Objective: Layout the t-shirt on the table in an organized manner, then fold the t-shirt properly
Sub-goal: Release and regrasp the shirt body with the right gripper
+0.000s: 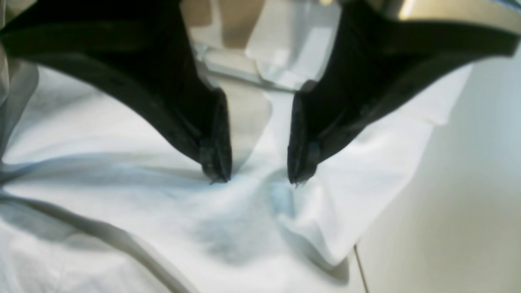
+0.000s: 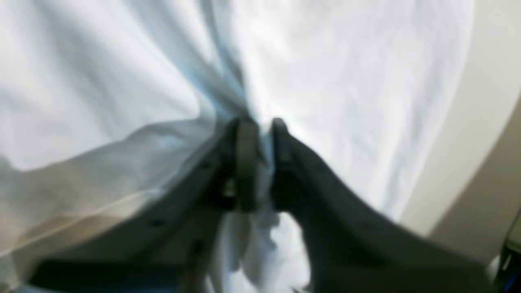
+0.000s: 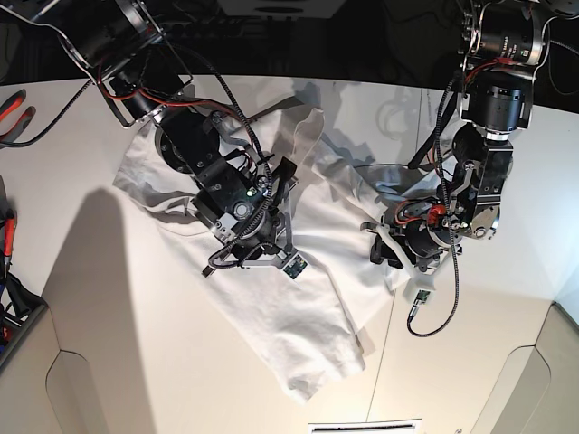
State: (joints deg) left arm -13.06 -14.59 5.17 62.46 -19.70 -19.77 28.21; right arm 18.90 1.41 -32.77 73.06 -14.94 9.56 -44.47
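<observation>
On table, right claw pinching t-shirt fold; left claw spread over cloth.

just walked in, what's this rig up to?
Two arms are working a white t-shirt that lies crumpled and skewed on the table, not yet flat or folded. The right hand has pinched a bunch of fabric near the shirt's middle. The left hand stands open, tips down on the cloth near its edge, gripping nothing.

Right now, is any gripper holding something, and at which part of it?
The right gripper pinches a bunched fold in the body of the t-shirt. The left gripper is open, its tips on the cloth, holding nothing.
</observation>
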